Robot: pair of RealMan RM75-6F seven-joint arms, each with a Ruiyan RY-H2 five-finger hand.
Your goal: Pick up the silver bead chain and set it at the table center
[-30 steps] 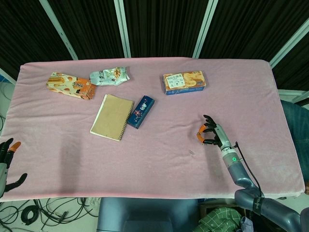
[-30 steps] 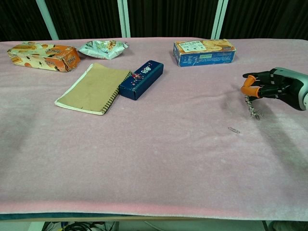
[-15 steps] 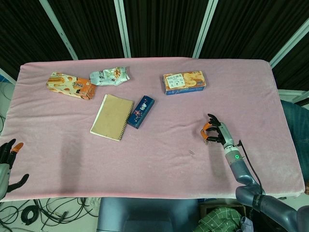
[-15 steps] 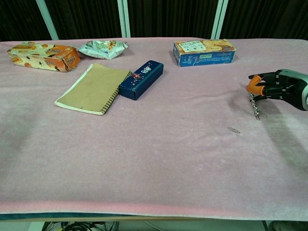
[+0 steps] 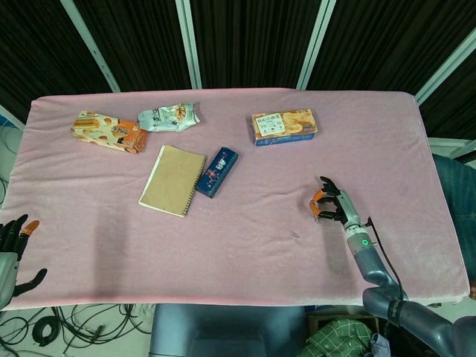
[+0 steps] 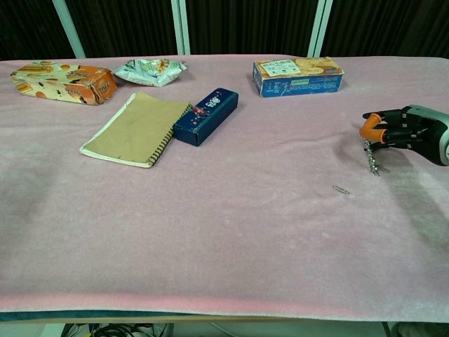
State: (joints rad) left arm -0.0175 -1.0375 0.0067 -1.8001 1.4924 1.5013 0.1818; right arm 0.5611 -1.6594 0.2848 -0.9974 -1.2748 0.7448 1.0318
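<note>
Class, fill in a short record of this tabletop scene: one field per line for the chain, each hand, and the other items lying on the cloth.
chain: silver bead chain dangling from the right hand, lower end at the pink cloth
right hand: right hand pinches the chain's top
left hand: left hand over the table's near-left corner, holding nothing
other items: notebook, blue case, biscuit box, two snack packs, paper clip

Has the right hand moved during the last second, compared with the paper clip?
Yes. The right hand, holding the bead chain, moved rightward, away from the paper clip.
</note>
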